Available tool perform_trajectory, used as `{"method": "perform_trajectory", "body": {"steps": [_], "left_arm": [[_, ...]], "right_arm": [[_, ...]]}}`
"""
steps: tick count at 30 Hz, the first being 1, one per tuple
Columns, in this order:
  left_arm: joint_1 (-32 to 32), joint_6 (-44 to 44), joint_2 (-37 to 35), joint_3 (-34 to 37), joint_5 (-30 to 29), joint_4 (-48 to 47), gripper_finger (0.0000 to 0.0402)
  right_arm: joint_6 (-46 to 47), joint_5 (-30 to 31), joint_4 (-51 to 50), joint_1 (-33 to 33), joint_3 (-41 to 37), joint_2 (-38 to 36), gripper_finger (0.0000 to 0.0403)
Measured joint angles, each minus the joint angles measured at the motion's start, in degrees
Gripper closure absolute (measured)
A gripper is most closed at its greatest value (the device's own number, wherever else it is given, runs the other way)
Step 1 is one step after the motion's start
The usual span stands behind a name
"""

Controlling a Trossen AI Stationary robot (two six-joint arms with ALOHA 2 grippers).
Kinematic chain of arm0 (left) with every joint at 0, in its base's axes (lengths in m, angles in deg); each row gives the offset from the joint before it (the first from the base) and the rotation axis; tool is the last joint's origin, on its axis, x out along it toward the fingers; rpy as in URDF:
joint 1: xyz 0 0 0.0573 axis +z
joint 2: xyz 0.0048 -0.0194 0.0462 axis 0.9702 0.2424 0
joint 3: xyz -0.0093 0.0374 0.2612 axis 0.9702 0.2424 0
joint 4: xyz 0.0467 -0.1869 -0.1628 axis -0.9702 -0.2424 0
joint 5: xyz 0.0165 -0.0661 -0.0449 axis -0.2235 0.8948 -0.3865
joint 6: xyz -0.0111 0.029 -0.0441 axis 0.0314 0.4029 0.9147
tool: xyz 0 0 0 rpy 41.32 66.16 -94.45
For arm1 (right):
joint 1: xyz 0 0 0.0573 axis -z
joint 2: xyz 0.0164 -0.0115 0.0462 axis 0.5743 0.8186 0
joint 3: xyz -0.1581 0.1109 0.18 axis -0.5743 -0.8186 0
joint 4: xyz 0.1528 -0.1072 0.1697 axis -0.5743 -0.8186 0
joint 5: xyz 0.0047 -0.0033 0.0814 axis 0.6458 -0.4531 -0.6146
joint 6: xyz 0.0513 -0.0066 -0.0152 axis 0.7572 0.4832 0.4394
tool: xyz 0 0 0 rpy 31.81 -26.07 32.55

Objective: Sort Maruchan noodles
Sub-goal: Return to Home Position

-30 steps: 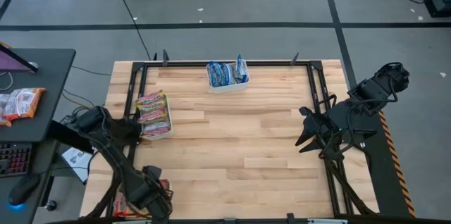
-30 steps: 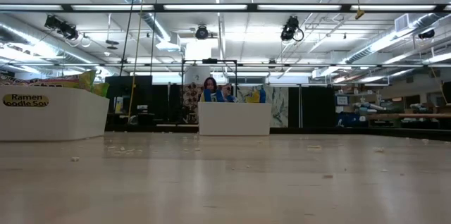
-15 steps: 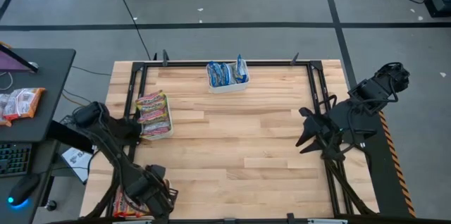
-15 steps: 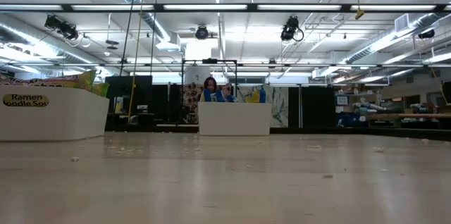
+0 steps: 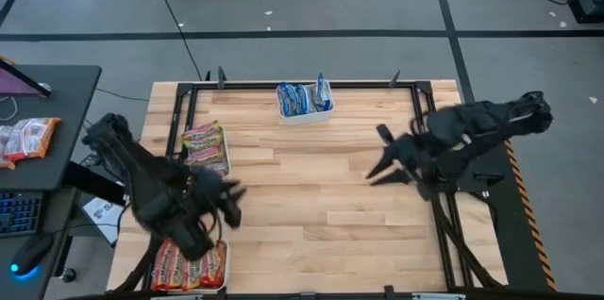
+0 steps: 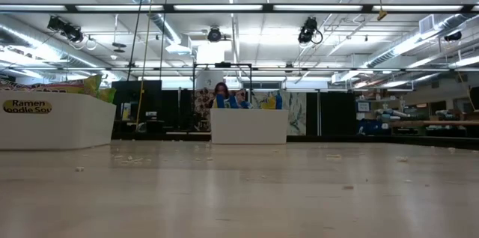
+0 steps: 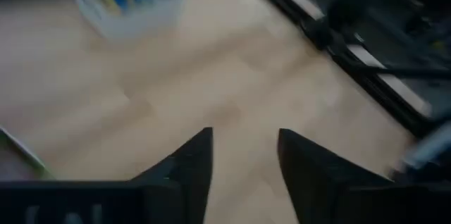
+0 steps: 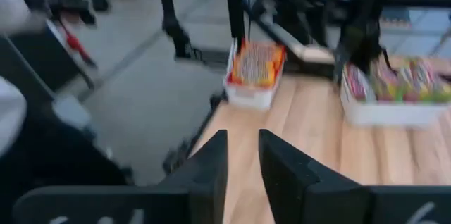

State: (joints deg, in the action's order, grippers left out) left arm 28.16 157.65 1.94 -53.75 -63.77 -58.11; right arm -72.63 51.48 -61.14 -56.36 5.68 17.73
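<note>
Maruchan noodles fill three white trays. Blue-white packets stand in the tray (image 5: 304, 102) at the far edge. Red and green packets lie in the tray (image 5: 206, 152) at the left. Orange packets lie in the tray (image 5: 189, 264) at the near left corner. My left gripper (image 5: 233, 203) hovers open over bare wood right of the left trays, with nothing between its fingers (image 7: 243, 139). My right gripper (image 5: 373, 156) hangs over the table's right half. Its fingers (image 8: 241, 143) stand a little apart and hold nothing.
A black frame rail (image 5: 429, 130) runs around the table's edges. The wood between the two grippers (image 5: 302, 187) is bare. A dark side desk (image 5: 38, 130) with a packet on it stands left of the table. In the low view the left tray (image 6: 52, 122) and the far tray (image 6: 248, 126) stand upright.
My left gripper has swung from over the orange tray at the near left corner toward the table's middle, uncovering that tray's packets. My right gripper has reached from the right edge toward the left, over the wood.
</note>
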Motion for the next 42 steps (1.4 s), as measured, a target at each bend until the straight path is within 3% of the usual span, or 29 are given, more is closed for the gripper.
{"method": "perform_trajectory", "body": {"steps": [4, 7, 10, 13, 16, 19, 22, 27, 30, 32, 35, 42], "left_arm": [[3.91, -7.32, -5.4, 1.84, -3.01, -5.2, 0.0297], [5.02, -14.44, -12.39, 6.99, -3.17, -1.61, 0.0347], [4.13, -21.76, -21.52, 14.85, -3.43, 5.36, 0.039], [3.36, -30.69, -32.08, 24.17, -3.36, 15.72, 0.0392], [3.32, -42.99, -42.82, 34.09, -0.98, 31.18, 0.0394], [5.29, -57.6, -52.16, 42.19, 6.09, 48.55, 0.0397], [9.39, -68.56, -59.1, 47.25, 13.29, 60.16, 0.0397], [17.77, -74.56, -63.91, 48.55, 20.68, 61.8, 0.0398], [23.33, -76.45, -63.99, 48.59, 27.33, 61.67, 0.0399], [27.46, -76.84, -63.59, 48.59, 31.75, 61.38, 0.0399], [34.69, -78.91, -63.35, 49.66, 38.07, 61.58, 0.0399], [52.51, -80.41, -65.98, 55.86, 52.65, 69.19, 0.0399]], "right_arm": [[1.1, -9.2, 12.55, 9.99, -6.03, 0.05, 0.0357], [2.79, -10.05, 19.24, 17.27, -9.19, 0.04, 0.0393], [3.44, -9.92, 22.74, 23.12, -9.84, -0.83, 0.0391], [2.93, -9.12, 25.42, 27.25, -9.84, -2.8, 0.0392], [2.79, -2.76, 25.69, 29.18, -9.83, -4.54, 0.0397], [6.46, 7.51, 25.8, 28.95, -11.43, -6.0, 0.0392], [8.67, 14.01, 25.44, 27.29, -15.18, -6.74, 0.0377], [7.56, 17.99, 24.47, 26.43, -22.4, -6.92, 0.0365], [15.88, 20.0, 23.54, 26.54, -26.23, -6.71, 0.0366], [18.65, 17.83, 25.93, 26.58, -27.83, -7.19, 0.0367], [11.31, 8.34, 36.49, 25.08, -30.7, -8.75, 0.0367], [8.62, 0.29, 52.56, 24.79, -44.15, -19.89, 0.037]]}}
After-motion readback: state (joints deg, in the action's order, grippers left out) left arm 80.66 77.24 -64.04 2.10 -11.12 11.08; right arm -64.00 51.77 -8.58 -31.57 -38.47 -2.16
